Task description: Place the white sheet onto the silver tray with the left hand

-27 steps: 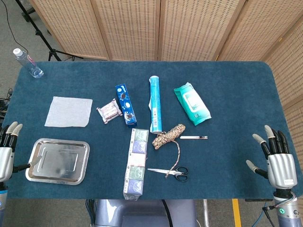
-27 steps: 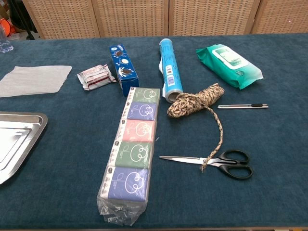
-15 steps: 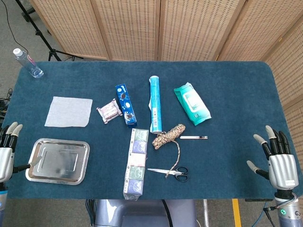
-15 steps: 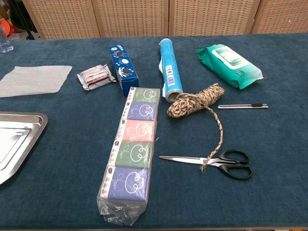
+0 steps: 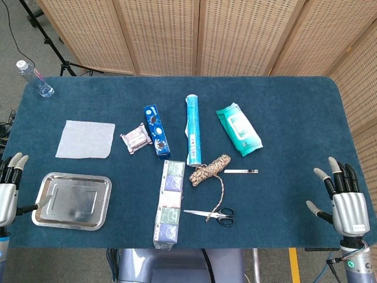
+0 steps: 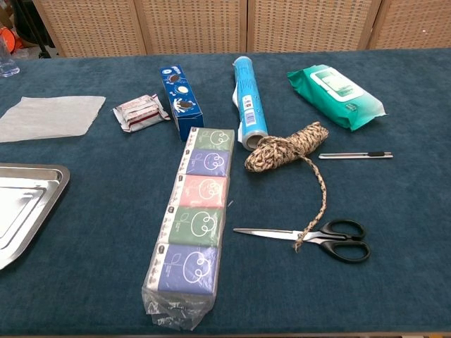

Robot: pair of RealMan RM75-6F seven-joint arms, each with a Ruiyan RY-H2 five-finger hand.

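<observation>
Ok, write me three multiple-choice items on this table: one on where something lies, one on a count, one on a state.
1. Where is the white sheet?
A. On the silver tray
B. On the cloth beyond the silver tray
C. Under the scissors

2. How many tissue packs are in the wrapped strip?
A. Three
B. Five
C. Eight

3. What is the left robot hand doing?
A. Holding nothing, fingers apart
B. Gripping the sheet
C. Pressing on the tray

Answers:
1 B: the head view shows the sheet flat on the blue cloth, apart from the tray.
2 B: the chest view shows five coloured packs in one row.
3 A: it sits at the table edge beside the tray, nothing in it.
</observation>
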